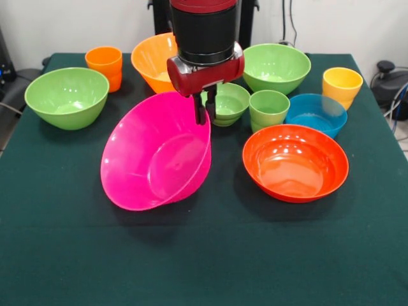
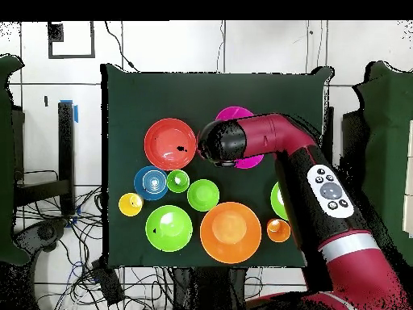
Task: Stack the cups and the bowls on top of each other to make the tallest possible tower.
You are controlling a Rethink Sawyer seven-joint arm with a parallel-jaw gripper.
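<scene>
My gripper (image 1: 204, 113) is shut on the right rim of the large pink bowl (image 1: 156, 153) and holds it tilted, its opening leaning to the left. In the overhead view the arm's head covers the gripper, and only the edges of the pink bowl (image 2: 235, 114) show. The red-orange bowl (image 1: 295, 161) stands upright to its right. Behind are the small green bowl (image 1: 226, 102), the green cup (image 1: 268, 108), the blue bowl (image 1: 315, 113) and the yellow-orange cup (image 1: 342, 86). Nothing stands inside the pink bowl.
A light green bowl (image 1: 67, 95) stands at the left and another (image 1: 276, 67) at the back right. The orange bowl (image 1: 153, 60) and orange cup (image 1: 105, 65) stand at the back left. The dark green tablecloth (image 1: 204, 261) is bare along the front.
</scene>
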